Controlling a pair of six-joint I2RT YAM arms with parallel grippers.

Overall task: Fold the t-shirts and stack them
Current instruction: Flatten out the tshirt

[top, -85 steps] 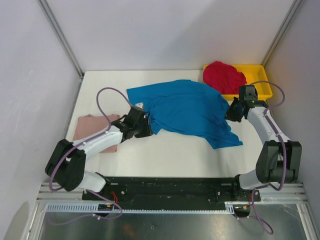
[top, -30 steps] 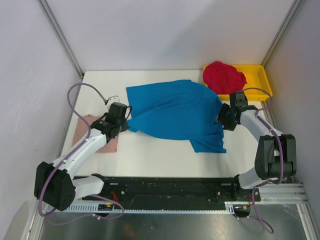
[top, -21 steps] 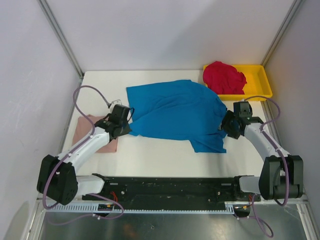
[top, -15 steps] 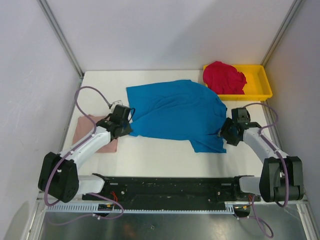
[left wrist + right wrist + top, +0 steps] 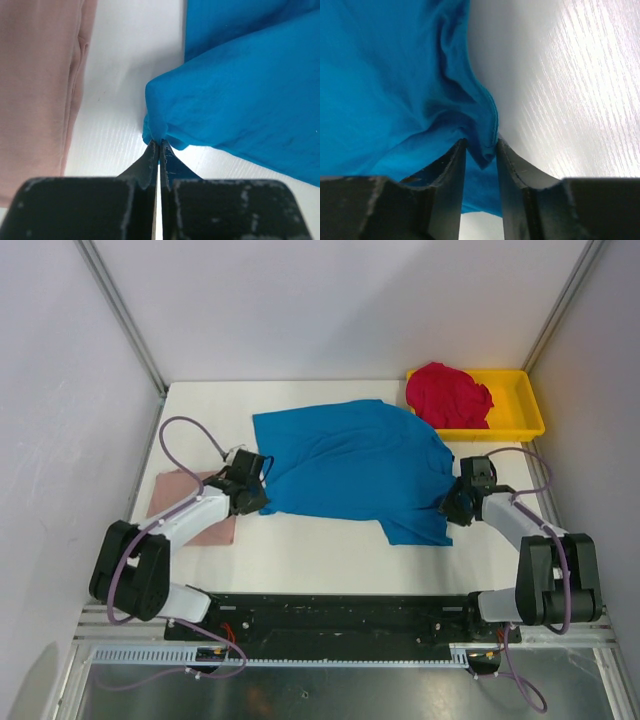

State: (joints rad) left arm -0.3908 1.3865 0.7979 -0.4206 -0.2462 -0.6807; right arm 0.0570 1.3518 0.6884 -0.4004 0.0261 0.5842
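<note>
**Top external view: blue shirt taken at two edges, fold not yet made**

The blue shirt [image 5: 350, 465] lay spread across the middle of the frame on the table [image 5: 320, 540]. The pink shirt [image 5: 190, 510] lay flat at the left, partly beneath the left arm. The red shirt [image 5: 448, 395] was heaped in the tray [image 5: 527, 418] at upper right.

The left gripper [image 5: 250, 495] was pressed together on a small nub of the blue shirt's left edge, as the left wrist view showed. The right gripper [image 5: 457, 508] straddled a fold of hem at the shirt's right edge with its jaws partway apart. Whether they actually bit the cloth could not be told.

Risks, as judged:
- The left pinch held little cloth, so a lift or pull might strip it free.
- If the right jaws were not firm, only one side would rise, and the shirt would drag askew or bunch.
- A leftward drag might also ruffle the pink shirt close by.
</note>
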